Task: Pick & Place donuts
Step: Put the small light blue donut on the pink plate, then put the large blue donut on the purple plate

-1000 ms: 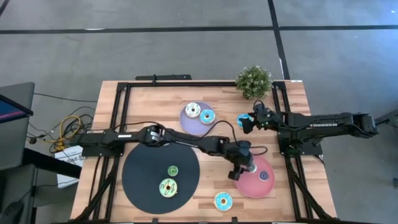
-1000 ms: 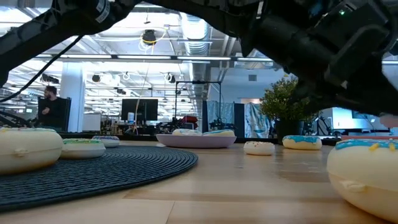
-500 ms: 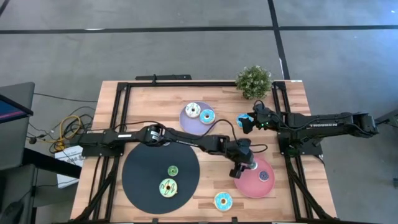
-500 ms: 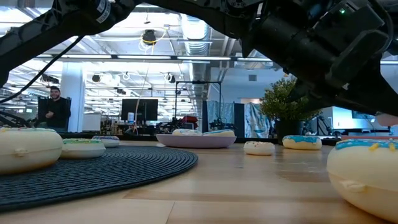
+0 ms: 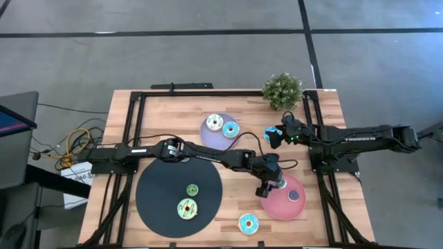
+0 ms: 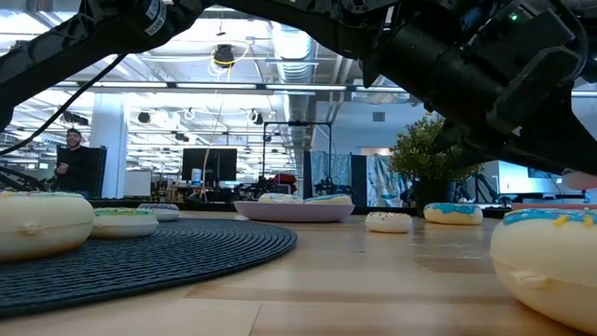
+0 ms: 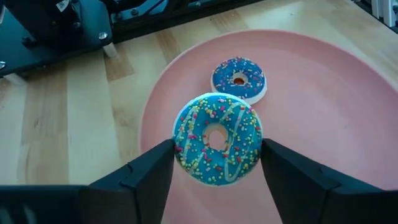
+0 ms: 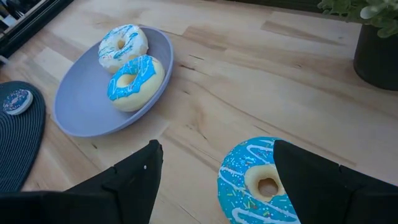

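My left gripper [image 5: 271, 183] is over the pink plate [image 7: 348, 124], opening around a large blue sprinkled donut [image 7: 217, 138]. A small blue donut [image 7: 239, 79] lies flat on that plate. My right gripper [image 5: 275, 135] hovers low near the plant, open, its fingers on either side of a blue donut with white drizzle [image 8: 258, 183] that lies flat on the wood. The lavender plate [image 8: 74, 109] carries a white donut [image 8: 124, 42] and a blue one [image 8: 132, 79]. The black mat [image 5: 163, 197] bears two green-iced donuts [image 5: 187, 207]. My left gripper is letting go of the sprinkled donut at opposite sides of its outer rim [image 7: 179, 149], between the two fingers [image 7: 152, 171], slanting down from above. The donut is tilted, icing toward my wrist camera, over the pink plate and clear of it. My right gripper's one finger [image 8: 305, 177] overlaps the drizzled donut's edge; I cannot tell whether it touches.
A potted plant [image 5: 282, 90] stands at the far edge beside my right gripper. One more blue donut [image 5: 248, 223] lies on the wood near the near edge. Black frame rails [image 5: 208, 93] border the table. Bare wood lies between the plates.
My left gripper, opening around the sprinkled donut, has edged slightly toward the far edge over the pink plate. My right arm has kept still.
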You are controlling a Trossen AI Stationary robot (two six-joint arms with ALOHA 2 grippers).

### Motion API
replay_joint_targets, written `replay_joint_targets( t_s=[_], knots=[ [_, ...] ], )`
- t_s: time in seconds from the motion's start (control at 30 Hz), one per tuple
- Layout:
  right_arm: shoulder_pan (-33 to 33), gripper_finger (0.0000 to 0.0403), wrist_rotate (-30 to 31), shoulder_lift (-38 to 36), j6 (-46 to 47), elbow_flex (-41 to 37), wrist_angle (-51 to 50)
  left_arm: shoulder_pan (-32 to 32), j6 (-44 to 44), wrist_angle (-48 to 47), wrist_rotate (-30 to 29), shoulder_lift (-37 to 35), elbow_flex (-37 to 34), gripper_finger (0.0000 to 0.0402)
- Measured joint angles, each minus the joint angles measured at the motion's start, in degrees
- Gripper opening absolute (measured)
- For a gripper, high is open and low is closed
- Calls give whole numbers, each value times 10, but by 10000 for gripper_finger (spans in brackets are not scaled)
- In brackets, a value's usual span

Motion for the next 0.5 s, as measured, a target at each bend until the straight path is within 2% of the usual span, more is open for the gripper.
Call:
replay_joint_targets(
  t_s=[0.3, 0.5],
  knots=[
    [0, 296, 0, 0, 0, 0, 0, 0, 0, -4, 1, 0, 0, 292],
    [0, 296, -1, 0, -4, 0, -5, 0, -15, -21, 39, -15, 7, 294]
  ],
)
